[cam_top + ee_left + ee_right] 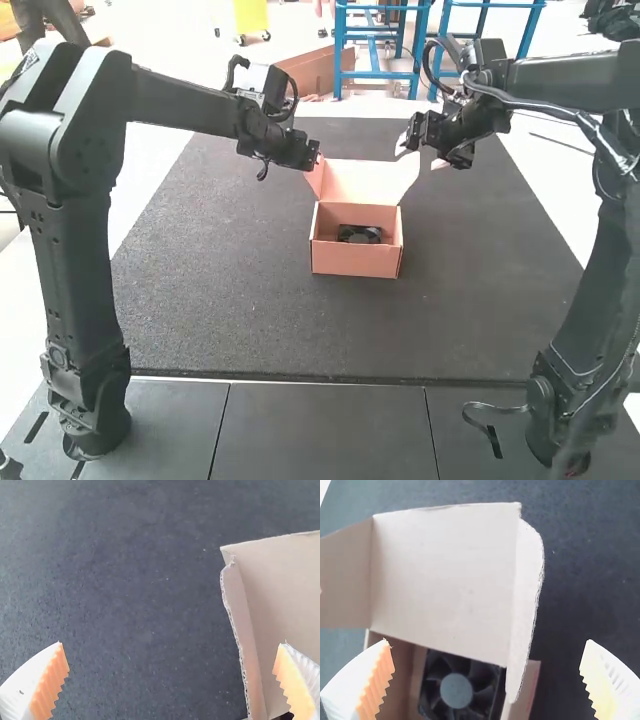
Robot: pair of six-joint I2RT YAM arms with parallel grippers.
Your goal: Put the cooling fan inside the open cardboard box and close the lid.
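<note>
Left claw wide apart astride lid edge; right claw wide apart near opposite lid edge; fan inside box.

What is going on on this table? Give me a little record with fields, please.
Fan: cooling fan lies flat inside the cardboard box
Box spot: on the dark mat, between the arms
Top: lid open, standing upright at the back
Left arm: left gripper open, by the lid's upper left corner
Right arm: right gripper open, by the lid's upper right corner
Left to do: close the lid
</note>
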